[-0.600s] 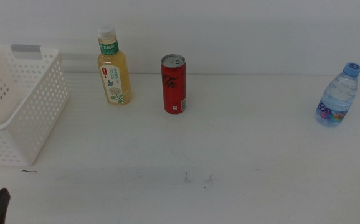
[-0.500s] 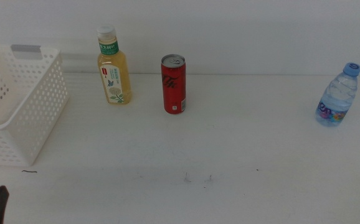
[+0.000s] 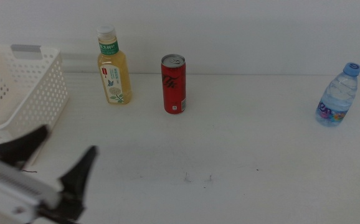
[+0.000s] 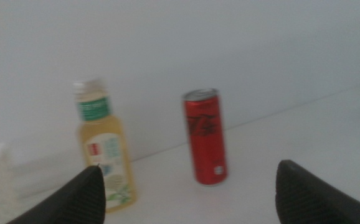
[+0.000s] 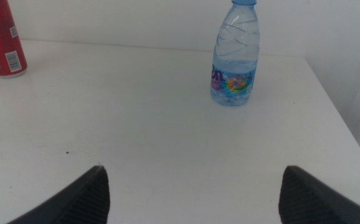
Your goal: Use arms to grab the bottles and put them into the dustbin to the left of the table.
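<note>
The yellow-tea bottle [image 3: 114, 68] stands upright at the back of the table [image 3: 261, 155], with the red can [image 3: 174, 84] just right of it. Far to the right stands the blue-capped water bottle [image 3: 337, 96]. The dustbin [image 3: 18, 93] is a white perforated basket at the left edge. My left gripper [image 3: 68, 140] hovers open and empty near the front left, beside the basket and well short of the tea bottle [image 4: 102, 152] and can [image 4: 206, 138]. My right gripper [image 5: 194, 171] is open and empty, out of the middle view, facing the water bottle [image 5: 235, 56] from a distance.
A white wall rises right behind the bottles. Small dark marks [image 3: 197, 179] dot the tabletop at front centre. The table's right edge runs close past the water bottle.
My left gripper came up from the bottom-left corner into the middle view and moved forward, with its jaws spread wide. The bottles, can and basket stayed put.
</note>
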Motion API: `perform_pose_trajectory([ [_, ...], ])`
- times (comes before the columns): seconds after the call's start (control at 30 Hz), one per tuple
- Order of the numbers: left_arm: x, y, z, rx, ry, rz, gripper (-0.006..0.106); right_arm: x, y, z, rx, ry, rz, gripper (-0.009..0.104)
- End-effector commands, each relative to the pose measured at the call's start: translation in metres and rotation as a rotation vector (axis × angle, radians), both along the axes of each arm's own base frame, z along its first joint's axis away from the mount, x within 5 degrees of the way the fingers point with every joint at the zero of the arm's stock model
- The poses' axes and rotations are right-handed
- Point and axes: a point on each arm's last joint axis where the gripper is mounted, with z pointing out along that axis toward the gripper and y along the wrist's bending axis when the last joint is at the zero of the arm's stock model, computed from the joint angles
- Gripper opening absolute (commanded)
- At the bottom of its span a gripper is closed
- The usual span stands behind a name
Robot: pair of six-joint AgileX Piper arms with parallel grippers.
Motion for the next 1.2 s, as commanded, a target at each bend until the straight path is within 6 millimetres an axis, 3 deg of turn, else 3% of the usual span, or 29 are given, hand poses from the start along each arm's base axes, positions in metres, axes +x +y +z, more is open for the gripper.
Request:
perform_pose_trajectory([
  [0.0,0.012,-0.011,-0.006,-0.051,-0.050,-0.035,0.094,0.000,0.000,0.001,-0.009,-0.018,-0.004,0.092],
  [0.07,0.019,-0.016,-0.025,-0.013,0.048,-0.050,0.094,0.000,0.000,0.001,-0.009,-0.018,-0.004,0.092],
  [0.23,0.026,-0.022,-0.045,-0.045,0.196,-0.074,0.094,0.000,0.000,0.001,-0.009,-0.018,-0.004,0.092],
  [0.57,0.026,-0.023,-0.045,-0.033,0.196,-0.082,0.094,0.000,0.000,0.001,-0.009,-0.018,-0.004,0.092],
  [0.7,0.041,-0.030,-0.035,-0.122,0.174,-0.095,0.094,0.000,0.000,0.001,-0.009,-0.018,-0.004,0.092],
  [0.83,0.075,-0.047,-0.035,-0.059,0.247,-0.116,0.094,0.000,0.000,0.001,-0.009,-0.018,-0.004,0.092],
  [1.17,0.173,-0.091,-0.054,-0.100,0.205,-0.133,0.094,0.000,0.000,0.001,-0.009,-0.018,-0.004,0.092],
])
